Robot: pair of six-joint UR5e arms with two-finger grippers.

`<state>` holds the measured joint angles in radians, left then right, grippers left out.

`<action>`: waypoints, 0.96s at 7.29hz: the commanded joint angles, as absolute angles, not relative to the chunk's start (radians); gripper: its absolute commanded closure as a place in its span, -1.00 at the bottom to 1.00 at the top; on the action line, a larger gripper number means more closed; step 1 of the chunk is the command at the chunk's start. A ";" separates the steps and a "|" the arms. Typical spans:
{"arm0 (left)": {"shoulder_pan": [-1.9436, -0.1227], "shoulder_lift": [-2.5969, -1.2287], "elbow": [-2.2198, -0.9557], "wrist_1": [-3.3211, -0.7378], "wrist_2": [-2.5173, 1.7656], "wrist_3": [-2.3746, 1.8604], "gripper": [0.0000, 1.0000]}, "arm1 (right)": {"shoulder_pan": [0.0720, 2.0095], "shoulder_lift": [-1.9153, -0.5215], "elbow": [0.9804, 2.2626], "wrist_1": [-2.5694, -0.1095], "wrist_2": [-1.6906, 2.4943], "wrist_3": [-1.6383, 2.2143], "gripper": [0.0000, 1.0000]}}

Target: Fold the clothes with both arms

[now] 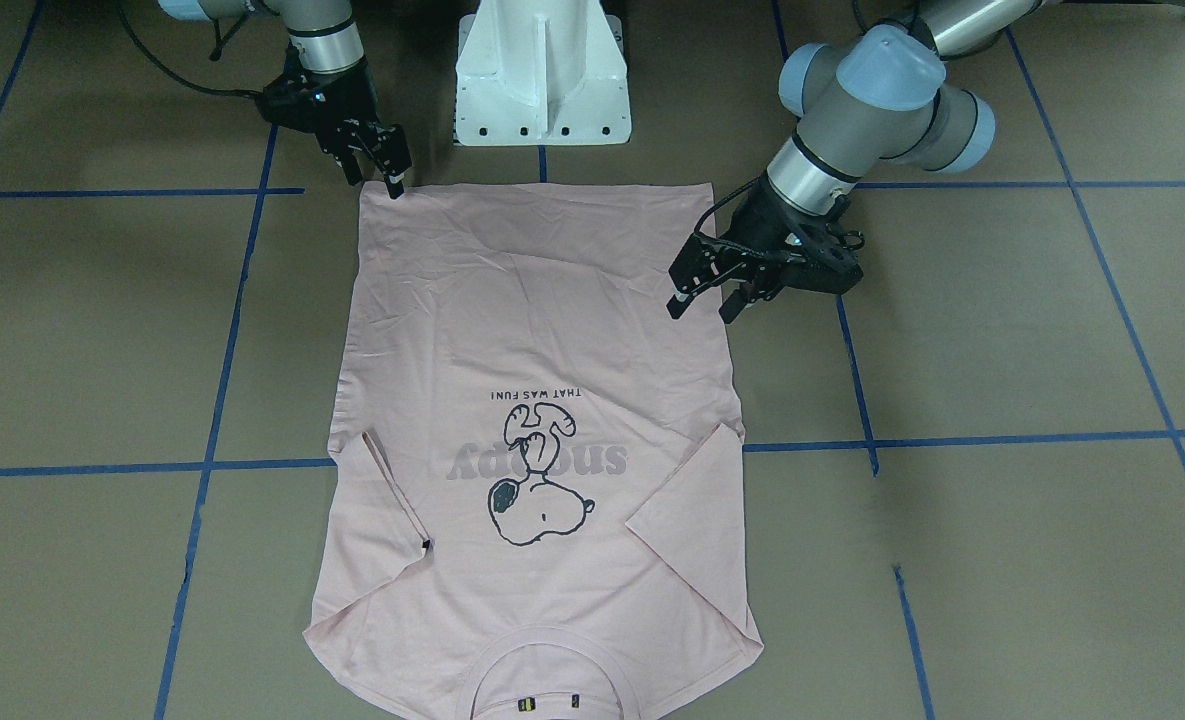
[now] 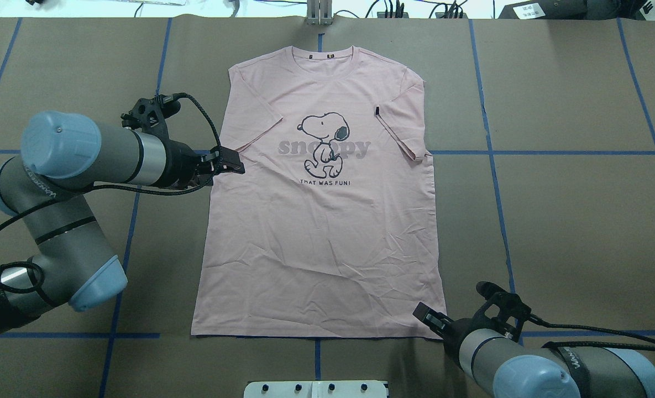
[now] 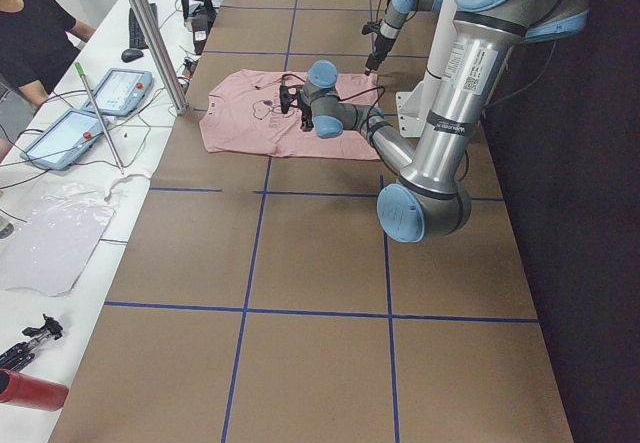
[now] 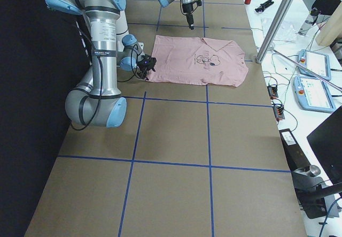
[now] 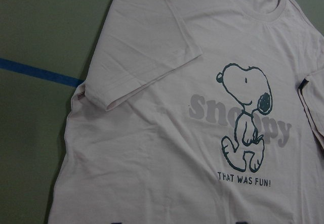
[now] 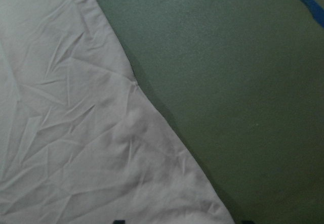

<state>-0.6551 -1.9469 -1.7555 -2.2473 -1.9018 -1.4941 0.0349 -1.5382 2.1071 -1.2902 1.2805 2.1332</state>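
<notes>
The pale pink T-shirt (image 1: 542, 330) lies flat and face up on the brown table (image 2: 570, 221), collar away from the robot, both sleeves folded in over the front. My left gripper (image 1: 702, 306) is open and empty, well above the shirt's side edge below the folded sleeve; it also shows in the overhead view (image 2: 233, 163). My right gripper (image 1: 377, 178) is open and empty at the shirt's hem corner nearest the robot (image 2: 428, 318). The left wrist view shows the dog print (image 5: 245, 118). The right wrist view shows the wrinkled side edge (image 6: 66, 133).
The white pedestal base (image 1: 542, 80) stands just behind the hem. Blue tape lines (image 2: 493, 166) grid the table. A side bench with tablets (image 3: 120, 88) and a seated person (image 3: 30, 33) lies beyond the collar end.
</notes>
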 commanded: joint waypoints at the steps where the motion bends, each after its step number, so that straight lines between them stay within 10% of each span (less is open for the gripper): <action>1: -0.655 -1.947 -1.753 -2.247 -1.901 -1.494 -0.61 | 0.034 -1.537 2.103 -1.301 1.296 2.187 -0.62; 7: -0.655 -1.951 -1.743 -2.249 -1.899 -1.494 -0.61 | 0.017 -1.536 2.089 -1.330 1.310 2.198 -0.40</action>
